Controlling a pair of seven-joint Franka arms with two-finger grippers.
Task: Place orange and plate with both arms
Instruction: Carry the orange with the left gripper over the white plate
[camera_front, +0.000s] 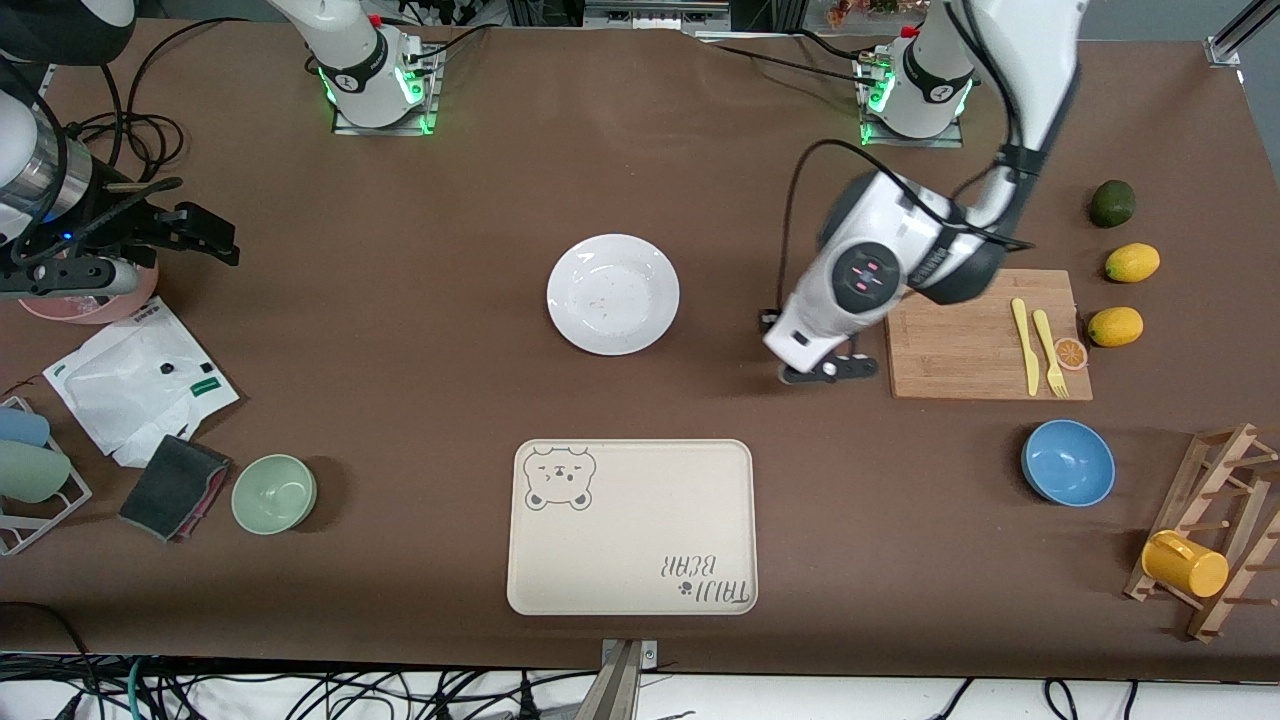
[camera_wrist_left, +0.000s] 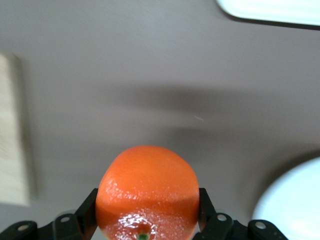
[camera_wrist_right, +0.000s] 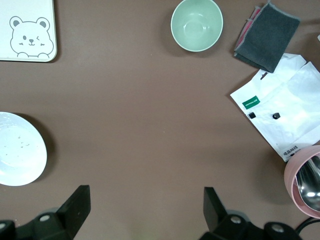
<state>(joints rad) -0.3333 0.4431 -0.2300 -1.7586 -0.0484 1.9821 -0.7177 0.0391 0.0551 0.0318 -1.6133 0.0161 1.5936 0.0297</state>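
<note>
The left tool (camera_wrist_left: 145, 220) grips the orange (camera_wrist_left: 146, 192) between its two fingers (camera_wrist_left: 86, 210), one on each side of the fruit, and hangs over bare worktop (camera_front: 420, 340) between the plate (camera_front: 612, 294) and the cutting board (camera_front: 960, 340). In the front view that tool (camera_front: 830, 370) sits under the arm's white wrist, so the orange itself is hidden there; it shows only in the left wrist view, where it looks to be clear of the worktop, though that is hard to judge. The plate lies flat near the middle of the worktop, farther from the front camera than the tray (camera_front: 632, 540), and it is bare but for a few specks. The right tool (camera_wrist_right: 145, 210) hangs over the right arm's end of the worktop with its fingers (camera_wrist_right: 77, 202) spread wide and nothing between them; that arm waits. Its wrist view takes in the plate's edge, a corner of the tray, the green bowl (camera_wrist_right: 196, 24), a dark cloth (camera_wrist_right: 267, 36) and a white bag (camera_wrist_right: 285, 112). On the cutting board lie a yellow knife (camera_front: 1024, 345) and a fork (camera_front: 1048, 350), with two lemons (camera_front: 1132, 262) just beside the board.
</note>
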